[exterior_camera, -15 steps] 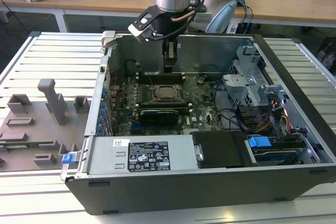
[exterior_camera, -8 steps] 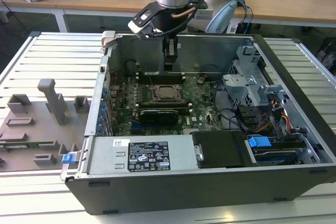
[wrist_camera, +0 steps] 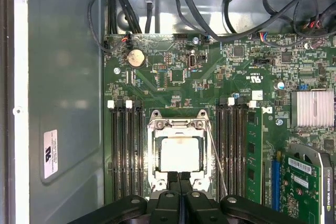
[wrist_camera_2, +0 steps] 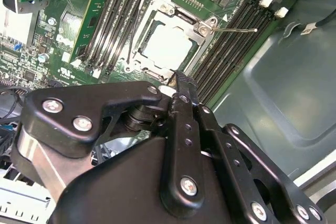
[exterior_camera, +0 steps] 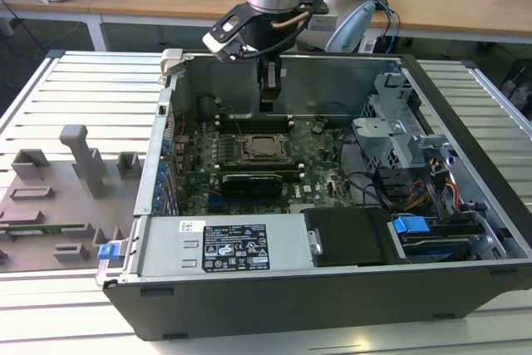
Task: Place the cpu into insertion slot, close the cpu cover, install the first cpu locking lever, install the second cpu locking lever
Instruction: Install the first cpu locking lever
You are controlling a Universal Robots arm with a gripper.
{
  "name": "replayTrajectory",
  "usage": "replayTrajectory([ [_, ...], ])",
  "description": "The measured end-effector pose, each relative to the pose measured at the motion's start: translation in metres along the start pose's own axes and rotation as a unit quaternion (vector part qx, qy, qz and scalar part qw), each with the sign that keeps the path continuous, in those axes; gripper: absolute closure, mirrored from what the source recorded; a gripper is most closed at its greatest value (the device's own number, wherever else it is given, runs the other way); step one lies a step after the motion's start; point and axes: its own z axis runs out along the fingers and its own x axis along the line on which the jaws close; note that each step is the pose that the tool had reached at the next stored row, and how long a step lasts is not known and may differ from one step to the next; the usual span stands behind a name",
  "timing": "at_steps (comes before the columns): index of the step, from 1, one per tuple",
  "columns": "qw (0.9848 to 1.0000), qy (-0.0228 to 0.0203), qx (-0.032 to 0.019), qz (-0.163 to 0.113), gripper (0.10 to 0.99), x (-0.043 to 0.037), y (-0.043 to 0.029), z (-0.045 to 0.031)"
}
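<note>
The cpu (wrist_camera: 178,153) lies flat in the insertion slot (exterior_camera: 264,148), its silver top showing through the window of the cpu cover (wrist_camera: 177,125). The cover is down over the chip. One thin wire locking lever (wrist_camera: 217,156) slants away from the socket's side, over the memory slots; it shows as well as a lever (wrist_camera_2: 236,30) in the second wrist view. My gripper (exterior_camera: 266,108) hangs straight above the socket inside the open case. Its black fingers (wrist_camera: 173,179) are pressed together with nothing between them, just at the socket's edge (wrist_camera_2: 157,72).
Long memory slots (wrist_camera: 126,150) flank the socket on both sides. A graphics card (exterior_camera: 253,182) lies beside it, the power supply (exterior_camera: 224,247) along the case front, and a drive cage with cables (exterior_camera: 399,135) at the exterior view's right. Grey fixtures (exterior_camera: 83,155) stand on the table.
</note>
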Motion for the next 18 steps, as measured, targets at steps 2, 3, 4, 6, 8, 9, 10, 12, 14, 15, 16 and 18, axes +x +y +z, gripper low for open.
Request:
replayTrajectory([
  [2,1.0000,0.0000,0.0000,0.000,0.980,0.0000,0.0000,0.0000],
  [3,1.0000,0.0000,0.0000,0.000,0.980,0.0000,0.0000,0.0000],
  [4,1.0000,0.0000,0.0000,-0.001,0.980,0.0000,0.0000,0.0000],
  [6,0.9990,0.0008,-0.0001,-0.045,0.980,0.0000,0.0000,0.0000],
  [8,0.9978,0.0013,-0.0001,-0.067,0.980,0.0000,0.0000,0.0000],
  [9,0.9966,0.0015,-0.0001,-0.082,0.980,0.0000,0.0000,-0.0001],
  [10,0.9939,0.0021,-0.0002,-0.110,0.980,0.0000,0.0000,0.0000],
  [12,0.9900,0.0027,-0.0002,-0.141,0.980,0.0000,0.0000,0.0000],
  [14,0.9866,0.0031,-0.0002,-0.163,0.980,0.0000,0.0000,0.0000],
  [15,0.9844,0.0033,-0.0002,-0.176,0.980,0.0000,0.0000,0.0000],
  [16,0.9822,0.0035,-0.0002,-0.188,0.980,0.0000,0.0000,0.0000],
  [18,0.9800,0.0037,-0.0002,-0.199,0.980,0.0000,0.0000,0.0000],
])
